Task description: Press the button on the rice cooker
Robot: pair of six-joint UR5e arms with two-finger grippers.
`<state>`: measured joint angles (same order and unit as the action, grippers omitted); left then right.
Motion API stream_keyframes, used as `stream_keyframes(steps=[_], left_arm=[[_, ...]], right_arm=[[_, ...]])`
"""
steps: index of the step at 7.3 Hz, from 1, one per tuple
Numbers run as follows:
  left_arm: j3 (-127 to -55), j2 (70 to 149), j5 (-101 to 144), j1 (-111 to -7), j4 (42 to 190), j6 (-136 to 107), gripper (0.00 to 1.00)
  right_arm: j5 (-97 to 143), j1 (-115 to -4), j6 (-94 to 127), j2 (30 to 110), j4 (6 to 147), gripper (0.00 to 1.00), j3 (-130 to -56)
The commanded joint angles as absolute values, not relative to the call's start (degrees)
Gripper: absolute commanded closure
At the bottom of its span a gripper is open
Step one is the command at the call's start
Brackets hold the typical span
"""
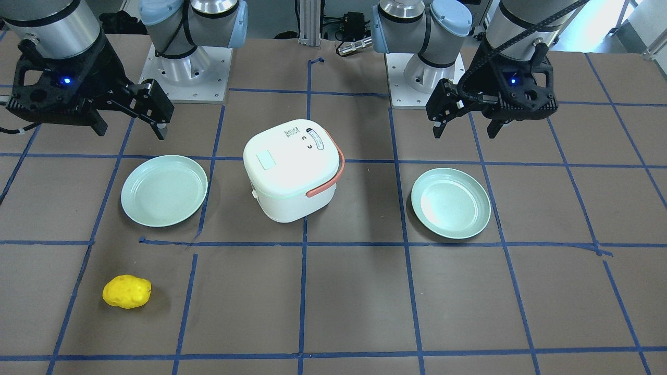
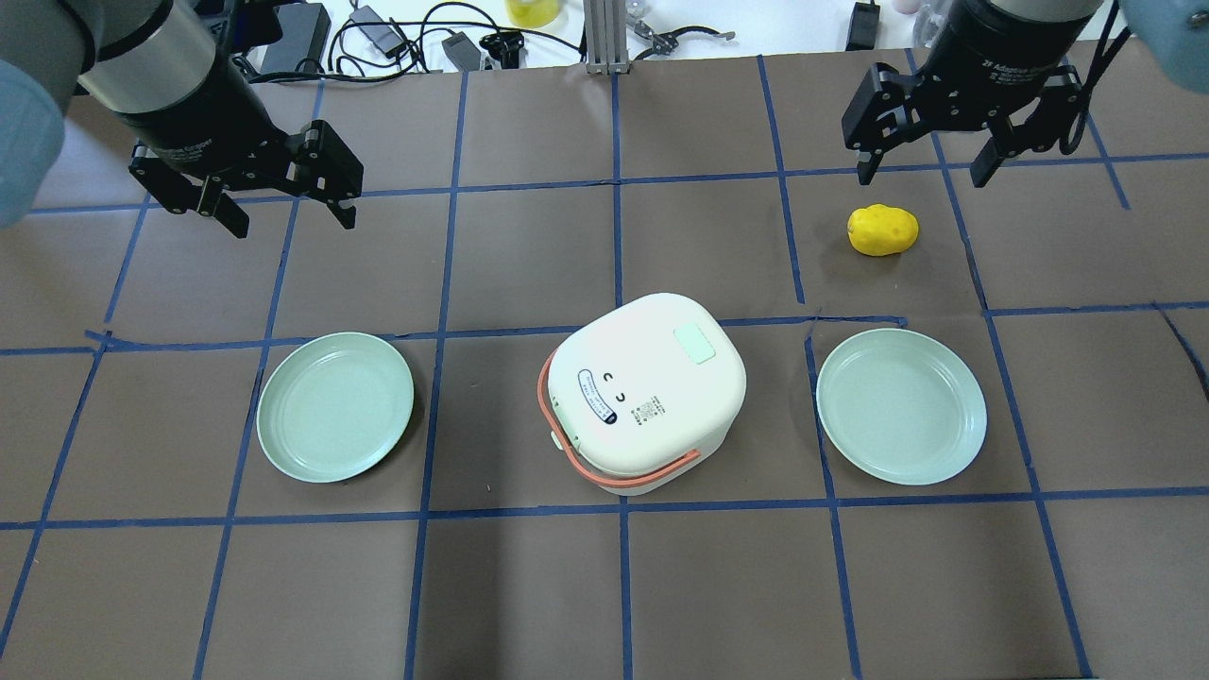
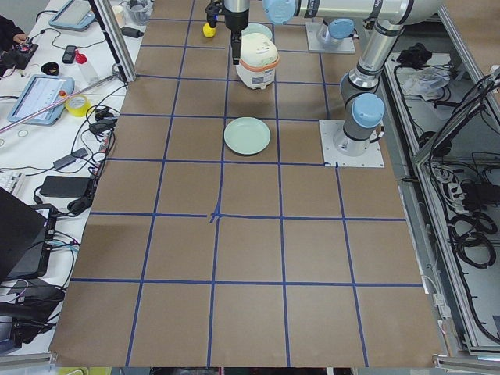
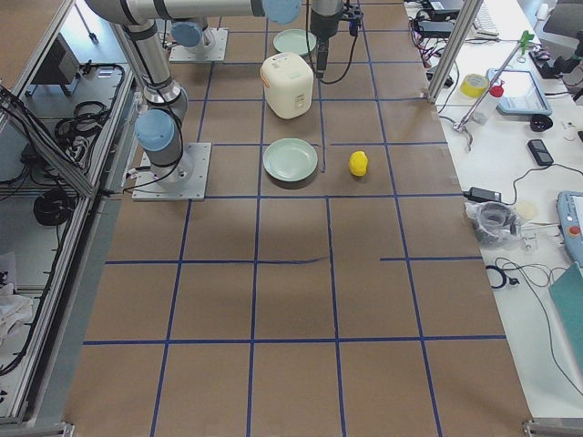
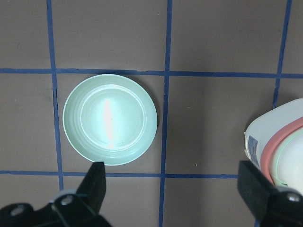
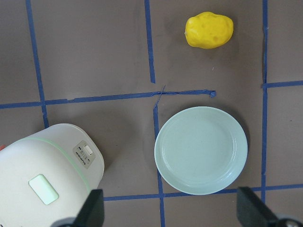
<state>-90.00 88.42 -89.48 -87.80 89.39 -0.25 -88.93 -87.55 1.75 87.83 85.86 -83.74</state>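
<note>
The white rice cooker (image 2: 647, 392) with an orange handle stands at the table's middle, between two plates. A pale green rectangular button (image 2: 694, 343) sits on its lid. The right wrist view shows a small white switch (image 6: 87, 151) on its front panel. My left gripper (image 2: 291, 222) hangs open and empty above the table, behind the left plate and well left of the cooker. My right gripper (image 2: 921, 175) hangs open and empty at the far right, above and just beyond a yellow potato-shaped object. Neither gripper touches the cooker (image 1: 292, 172).
A pale green plate (image 2: 335, 406) lies left of the cooker and another (image 2: 902, 406) lies right of it. The yellow potato-shaped object (image 2: 883, 229) lies beyond the right plate. Blue tape lines grid the brown table. Cables and tools lie past the far edge.
</note>
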Motion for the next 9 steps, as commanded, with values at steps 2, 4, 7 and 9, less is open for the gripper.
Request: stream_keyframes(steps=[2,4,7,9], left_arm=[[-90.0,88.4,-89.5,-87.8,89.4,-0.2,0.00],[-90.0,88.4,-89.5,-87.8,89.4,-0.2,0.00],[-90.0,88.4,-89.5,-87.8,89.4,-0.3,0.00],[-90.0,88.4,-89.5,-87.8,89.4,-0.2,0.00]], right_arm=[[-89.0,-87.4,1.9,87.7,85.3,0.00,-82.4],[-88.9,-87.5,1.9,87.7,85.3,0.00,-82.7],[-89.0,-87.5,1.9,87.7,85.3,0.00,-83.3],[-88.8,-87.7,1.1,87.5,85.9,0.07,-83.4]])
